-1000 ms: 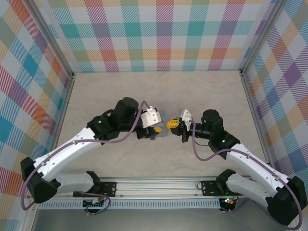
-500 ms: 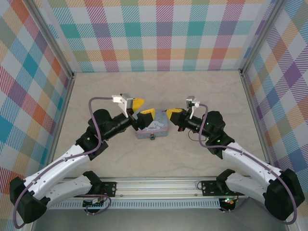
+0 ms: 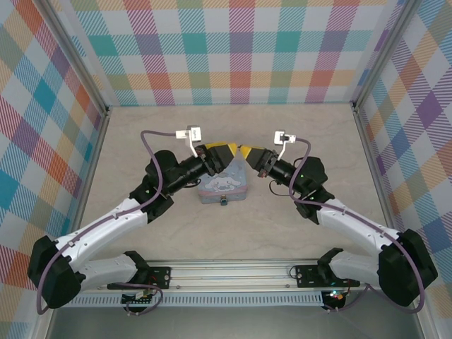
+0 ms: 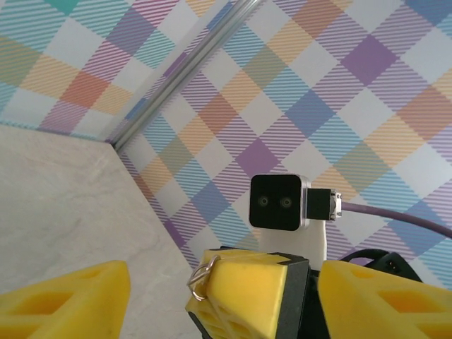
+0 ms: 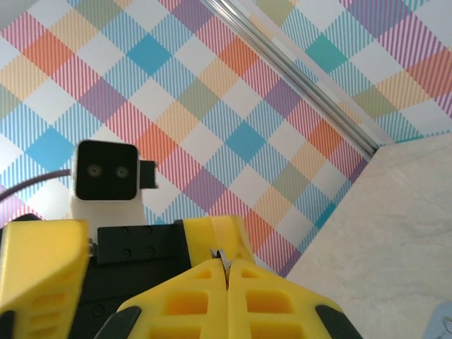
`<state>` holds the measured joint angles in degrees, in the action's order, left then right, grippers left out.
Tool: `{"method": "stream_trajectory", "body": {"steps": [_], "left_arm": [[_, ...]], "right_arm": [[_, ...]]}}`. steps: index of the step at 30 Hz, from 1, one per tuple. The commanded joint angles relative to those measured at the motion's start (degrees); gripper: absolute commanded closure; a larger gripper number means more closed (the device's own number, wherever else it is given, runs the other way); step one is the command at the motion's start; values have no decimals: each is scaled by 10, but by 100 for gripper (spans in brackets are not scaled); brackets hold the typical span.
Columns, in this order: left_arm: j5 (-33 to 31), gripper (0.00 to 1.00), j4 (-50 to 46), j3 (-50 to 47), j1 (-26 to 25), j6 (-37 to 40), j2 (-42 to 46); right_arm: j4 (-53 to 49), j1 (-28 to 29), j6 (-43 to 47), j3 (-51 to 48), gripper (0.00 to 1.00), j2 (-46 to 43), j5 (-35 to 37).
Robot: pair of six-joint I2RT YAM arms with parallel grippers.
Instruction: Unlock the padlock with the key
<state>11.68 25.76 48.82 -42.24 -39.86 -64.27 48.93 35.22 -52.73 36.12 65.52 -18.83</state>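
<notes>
The tiny dark padlock (image 3: 223, 201) sits at the near edge of the pale blue cartoon tin (image 3: 223, 185). Above the tin's far side, both grippers point at each other. My right gripper (image 3: 252, 153) (image 5: 227, 272) is shut on the key, of which a thin metal sliver (image 5: 222, 258) shows between the fingers. The key's silver ring (image 4: 203, 277) pokes out of those shut yellow fingers (image 4: 244, 289). My left gripper (image 3: 220, 151) (image 4: 224, 286) is open, its fingers (image 4: 63, 296) spread wide on either side of the right gripper's tip.
Plaid walls enclose the marble-look table (image 3: 176, 134) on three sides, with aluminium posts in the far corners. The right wrist's camera (image 4: 280, 202) faces the left one (image 5: 106, 170) at close range.
Both grippers have risen higher above the tin and swung toward the back. They now meet tip to tip above the tin's far edge. The tin and padlock have stayed put for the last half second.
</notes>
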Motion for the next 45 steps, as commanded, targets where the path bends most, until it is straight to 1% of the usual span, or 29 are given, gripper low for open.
{"method": "stream_trajectory", "body": {"steps": [1,9,17,20,30,35,38,41,43,44,45], "left_arm": [[16,35,32,18,2,-34,-10],[37,47,46,24,2,-37,-27],[35,63,44,24,2,-28,-23],[28,65,38,23,1,-23,-19],[17,66,35,20,2,-20,-15],[12,75,32,20,2,-15,-10],[12,83,32,20,1,-15,-10],[10,92,27,20,2,-13,-9],[8,99,18,21,2,-4,-7],[8,100,10,22,1,5,-4],[9,100,-2,25,2,17,-1]], "right_arm": [[44,1,-22,19,100,4,4],[50,2,-35,27,99,21,-4],[41,3,-36,27,99,22,-7],[42,4,-40,28,99,22,-13],[46,9,-56,16,99,14,-21],[38,13,-57,2,99,4,-14],[35,13,-57,-5,99,0,-9],[34,13,-58,-9,98,-3,-7],[25,13,-52,-12,95,-9,-9],[15,13,-47,-13,93,-14,-9],[-3,13,-36,-14,87,-24,-8]]}}
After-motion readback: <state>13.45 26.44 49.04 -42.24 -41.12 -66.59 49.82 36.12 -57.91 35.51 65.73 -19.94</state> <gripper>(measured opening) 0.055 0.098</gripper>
